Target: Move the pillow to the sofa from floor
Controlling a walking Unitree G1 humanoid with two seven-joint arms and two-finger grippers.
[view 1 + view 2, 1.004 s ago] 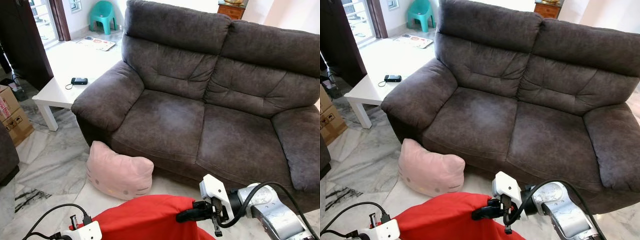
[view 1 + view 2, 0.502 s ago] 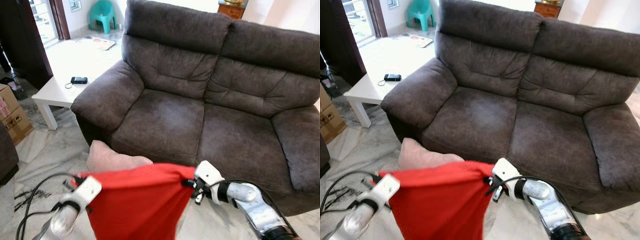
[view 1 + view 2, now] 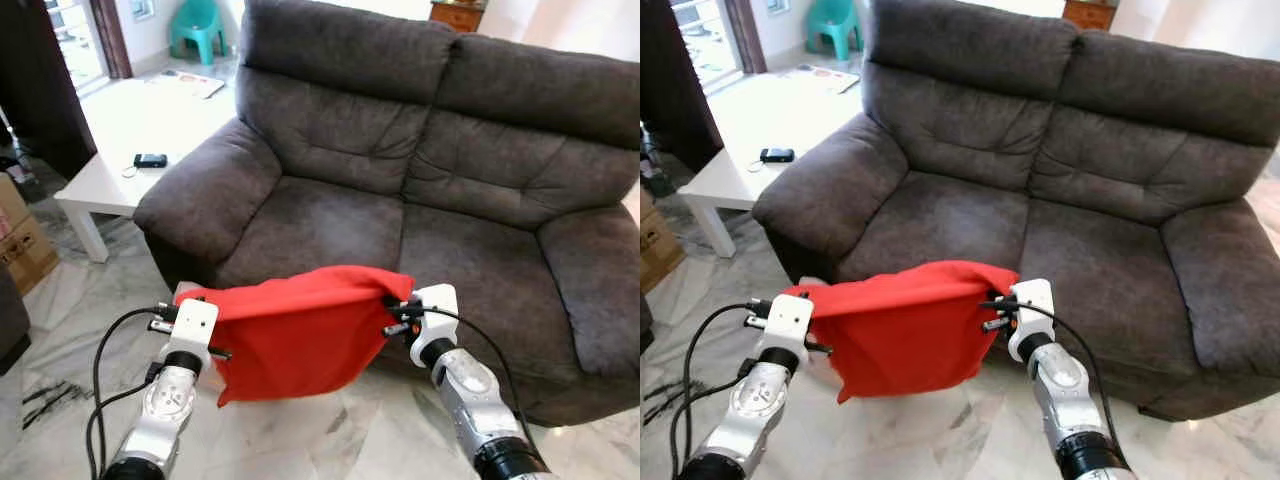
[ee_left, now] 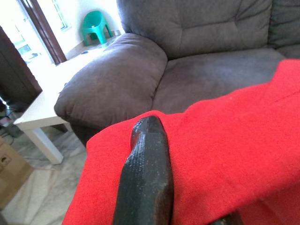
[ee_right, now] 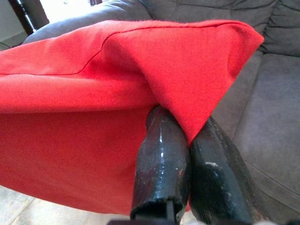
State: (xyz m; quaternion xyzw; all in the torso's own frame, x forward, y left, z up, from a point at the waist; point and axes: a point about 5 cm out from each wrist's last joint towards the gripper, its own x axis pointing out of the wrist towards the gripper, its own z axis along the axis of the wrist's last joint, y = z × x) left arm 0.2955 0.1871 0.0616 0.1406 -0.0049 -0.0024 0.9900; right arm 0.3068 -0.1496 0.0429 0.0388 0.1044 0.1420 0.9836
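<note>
Between my two grippers hangs a flat red pillow (image 3: 300,335), lifted off the floor in front of the dark grey sofa (image 3: 330,215), about level with the seat's front edge. My left gripper (image 3: 170,313) is shut on the pillow's left corner, one black finger (image 4: 147,173) lying over the fabric. On the other corner my right gripper (image 3: 392,307) is shut, its fingertips (image 5: 164,140) pinching a red fold. A sliver of a pink pillow (image 3: 183,290) shows on the floor behind the red one, by the sofa's arm.
A low white table (image 3: 110,170) with a black device (image 3: 151,160) stands left of the sofa. To its left is a cardboard box (image 3: 20,240), and beyond the table a teal plastic chair (image 3: 195,25). Marble floor (image 3: 330,440) runs in front of the sofa.
My left arm has risen, and both arms have carried the red pillow from near the floor up to seat height, close to the sofa. It now covers most of the pink pillow.
</note>
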